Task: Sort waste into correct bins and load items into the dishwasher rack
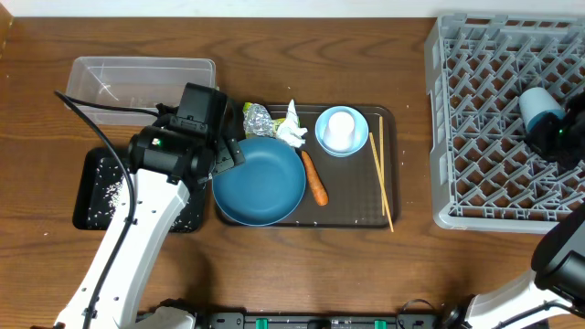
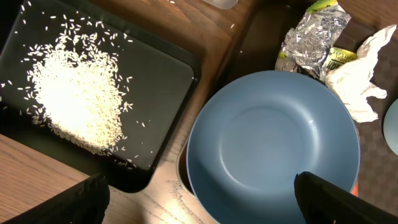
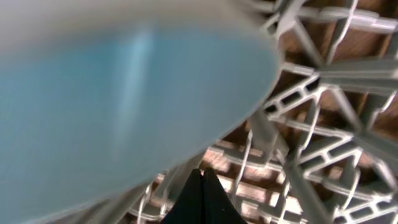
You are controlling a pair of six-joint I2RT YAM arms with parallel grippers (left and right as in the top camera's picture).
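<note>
The dark blue plate lies on the left of the brown tray. My left gripper is open over the plate's left rim; in the left wrist view its fingers straddle the rim of the plate. Rice lies in the black tray. The foil ball, yellow-green wrapper, tissue, carrot, light blue bowl and chopsticks are on the brown tray. The light blue cup lies in the grey rack. My right gripper is shut and empty beside the cup.
The clear tub stands behind the black tray at the left. A few rice grains lie on the wood around the black tray. The rack fills the right side of the table.
</note>
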